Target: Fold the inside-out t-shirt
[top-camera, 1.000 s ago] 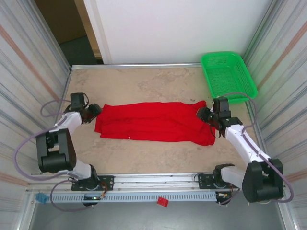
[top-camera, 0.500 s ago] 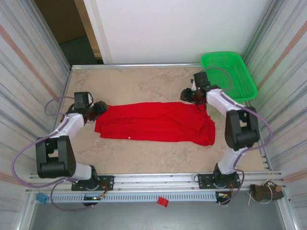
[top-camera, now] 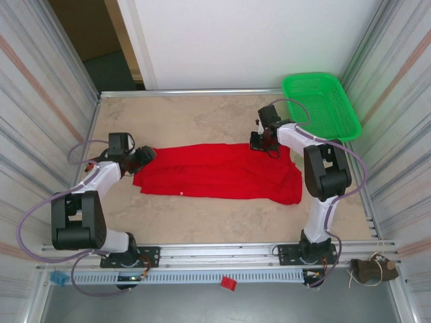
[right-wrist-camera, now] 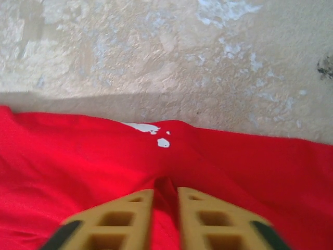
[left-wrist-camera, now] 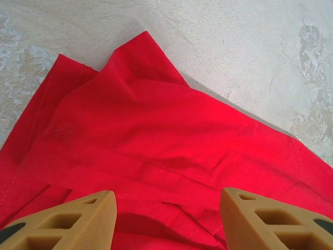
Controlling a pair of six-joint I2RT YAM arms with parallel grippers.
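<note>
Left claw (left-wrist-camera: 167,203) gapes wide over the left end of the t-shirt (top-camera: 219,171); right claw (right-wrist-camera: 165,194) pinches its far right edge.

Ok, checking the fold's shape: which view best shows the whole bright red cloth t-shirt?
Top external: the red t-shirt lies whole, a long folded band. Left wrist shows one layered corner; right wrist, an edge.
</note>
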